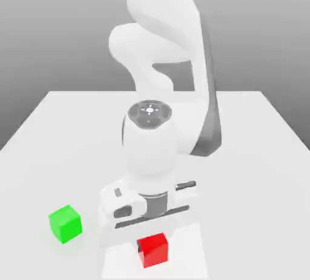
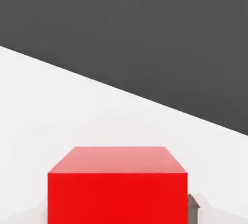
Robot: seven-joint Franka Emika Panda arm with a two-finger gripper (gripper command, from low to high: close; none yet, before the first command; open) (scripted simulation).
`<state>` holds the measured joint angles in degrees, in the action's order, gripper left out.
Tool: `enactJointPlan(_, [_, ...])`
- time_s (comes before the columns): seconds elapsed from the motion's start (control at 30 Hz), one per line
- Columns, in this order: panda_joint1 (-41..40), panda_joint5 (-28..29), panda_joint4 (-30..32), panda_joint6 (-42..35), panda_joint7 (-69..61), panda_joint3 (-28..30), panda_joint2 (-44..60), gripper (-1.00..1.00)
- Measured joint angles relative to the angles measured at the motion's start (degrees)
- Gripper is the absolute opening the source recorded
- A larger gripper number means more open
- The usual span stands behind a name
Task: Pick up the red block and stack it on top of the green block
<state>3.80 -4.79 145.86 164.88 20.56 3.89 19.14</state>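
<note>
The red block [image 1: 153, 250] rests on the white table [image 1: 254, 151] near its front edge, directly under my hand. My gripper [image 1: 151, 237] reaches straight down over it and is shut on the red block. In the hand view the red block [image 2: 117, 184] sits close up between the fingers, and a dark fingertip [image 2: 193, 207] presses against its side. The green block [image 1: 65, 223] stands on the table apart from it, toward the exterior view's left, with nothing on top.
The arm's white body [image 1: 163, 60] rises behind the hand over the middle of the table. The table's front edge lies close to both blocks.
</note>
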Motion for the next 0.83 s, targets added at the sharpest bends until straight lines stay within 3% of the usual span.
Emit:
enactJointPlan(0.2, [0.1,2.8,1.8,-8.7,0.7,2.0,-10.5,-1.0])
enactJointPlan(0.5, [-15.9,5.2,5.8,-13.2,-22.6,10.6,-19.2,-1.0])
enactJointPlan(0.57, [-21.1,4.1,6.1,-11.9,-26.2,10.1,-18.1,-1.0])
enactJointPlan(0.7, [-20.3,0.2,5.9,-5.3,-30.0,6.7,-11.1,-1.0])
enactJointPlan(0.73, [-20.6,-0.8,5.8,-3.8,-30.7,6.1,-9.4,1.0])
enactJointPlan(0.83, [-20.6,-0.8,5.8,-3.8,-30.7,6.1,-9.4,1.0])
